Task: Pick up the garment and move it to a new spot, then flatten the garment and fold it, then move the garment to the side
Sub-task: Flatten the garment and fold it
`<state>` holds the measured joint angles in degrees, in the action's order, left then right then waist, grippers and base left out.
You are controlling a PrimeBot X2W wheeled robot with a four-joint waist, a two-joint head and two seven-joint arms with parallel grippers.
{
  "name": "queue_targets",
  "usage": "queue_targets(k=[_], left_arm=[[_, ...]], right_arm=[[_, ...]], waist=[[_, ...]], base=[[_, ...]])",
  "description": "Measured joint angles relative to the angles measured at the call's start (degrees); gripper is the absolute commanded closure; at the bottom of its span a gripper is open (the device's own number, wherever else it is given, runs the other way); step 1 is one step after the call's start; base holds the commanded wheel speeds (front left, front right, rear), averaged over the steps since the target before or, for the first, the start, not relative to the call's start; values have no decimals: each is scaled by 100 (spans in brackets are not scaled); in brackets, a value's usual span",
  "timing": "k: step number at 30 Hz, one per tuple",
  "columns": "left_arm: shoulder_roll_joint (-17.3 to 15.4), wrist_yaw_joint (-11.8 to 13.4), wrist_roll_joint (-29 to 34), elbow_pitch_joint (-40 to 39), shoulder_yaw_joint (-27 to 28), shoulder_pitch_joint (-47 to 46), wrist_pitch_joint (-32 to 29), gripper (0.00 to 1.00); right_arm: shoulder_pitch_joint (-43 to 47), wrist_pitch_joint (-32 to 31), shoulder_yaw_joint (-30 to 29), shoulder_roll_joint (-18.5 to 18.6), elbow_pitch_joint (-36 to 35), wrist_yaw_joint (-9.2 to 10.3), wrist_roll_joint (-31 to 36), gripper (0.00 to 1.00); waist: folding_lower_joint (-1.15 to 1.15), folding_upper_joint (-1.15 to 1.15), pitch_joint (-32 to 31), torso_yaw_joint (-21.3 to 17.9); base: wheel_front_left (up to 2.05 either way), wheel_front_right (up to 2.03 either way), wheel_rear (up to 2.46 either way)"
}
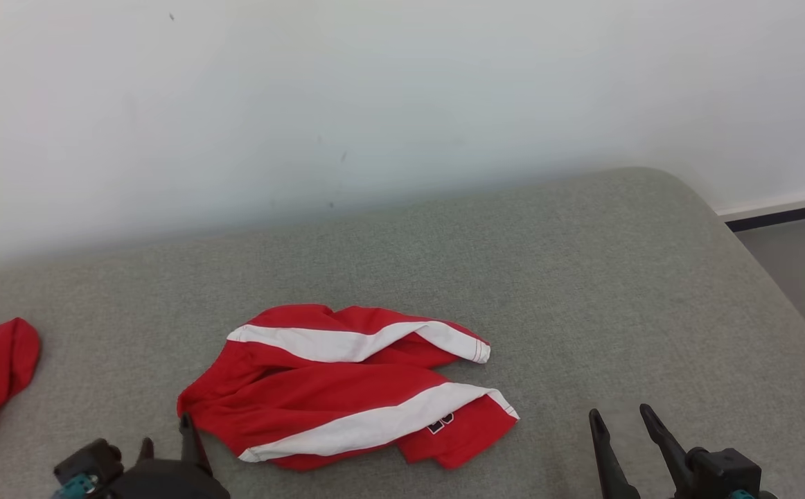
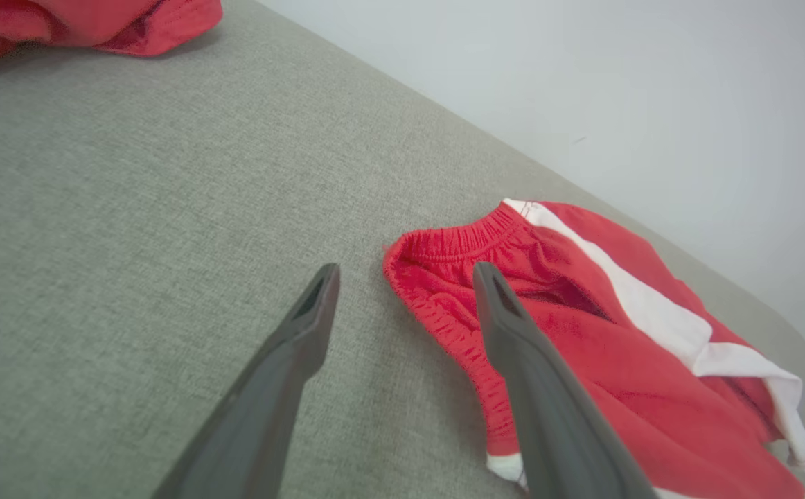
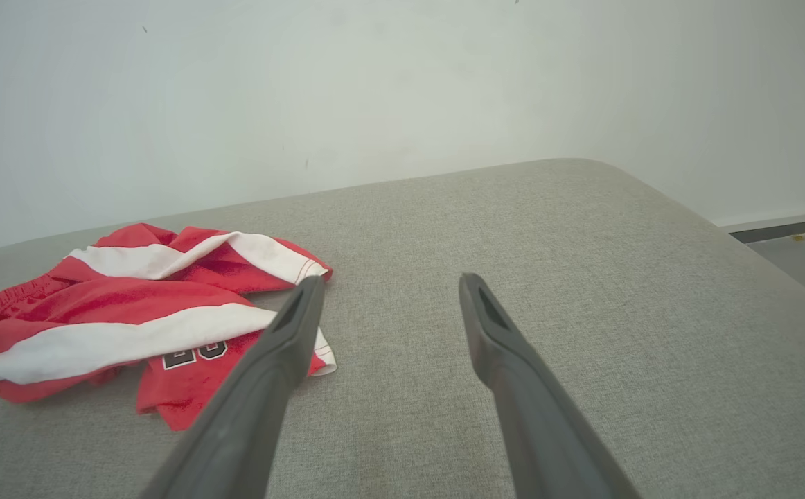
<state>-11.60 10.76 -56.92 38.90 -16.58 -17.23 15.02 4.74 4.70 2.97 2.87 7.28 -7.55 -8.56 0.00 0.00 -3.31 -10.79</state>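
A half-hidden number on the red garment [image 1: 292, 395], not readable in full.
A dark print [image 3: 193, 355] of block characters with a pale outline stands on the red cloth near one hem corner, just below the lower white stripe [image 3: 118, 339]. The fold of that stripe covers the upper halves, so only the rounded bottoms of two characters show. They look like two digits, but which digits cannot be told. In the head view the same print is a dark mark too small to read.
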Motion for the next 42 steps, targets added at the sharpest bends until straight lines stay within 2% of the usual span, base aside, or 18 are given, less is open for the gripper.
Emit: queue_targets(k=[3, 12, 25, 32, 37, 42], left_arm=[[-73, -19, 138, -45, -256, 147, -209, 0], [-171, -394, 481, -221, -920, 461, -612, 0], [-7, -680, 751, 615, -1178, 91, -322, 0], [84, -835, 818, 937, -1249, -97, -197, 0], [98, -1037, 932, 1004, -1310, -267, -98, 0], [138, -1224, 1036, 1095, -1394, -421, -90, 0]], right_arm=[[6, -10, 18, 1, 14, 0, -2, 0], [20, -51, 88, 1, -14, 0, 4, 0], [-2, -254, 135, 1, -70, 0, 166, 0], [-310, -573, 421, 4, 220, 0, 212, 0], [-599, -672, 582, 56, 459, 0, 200, 0], [-945, -1038, 817, 132, 942, 0, -113, 0]], waist=[[0, 0, -36, 74], [0, 0, -71, 188], [0, 0, 52, -73], [0, 0, 111, -64], [0, 0, 139, 30], [0, 0, 189, 78]], base=[[0, 0, 0], [0, 0, 0], [0, 0, 0], [0, 0, 0], [0, 0, 0], [0, 0, 0]])
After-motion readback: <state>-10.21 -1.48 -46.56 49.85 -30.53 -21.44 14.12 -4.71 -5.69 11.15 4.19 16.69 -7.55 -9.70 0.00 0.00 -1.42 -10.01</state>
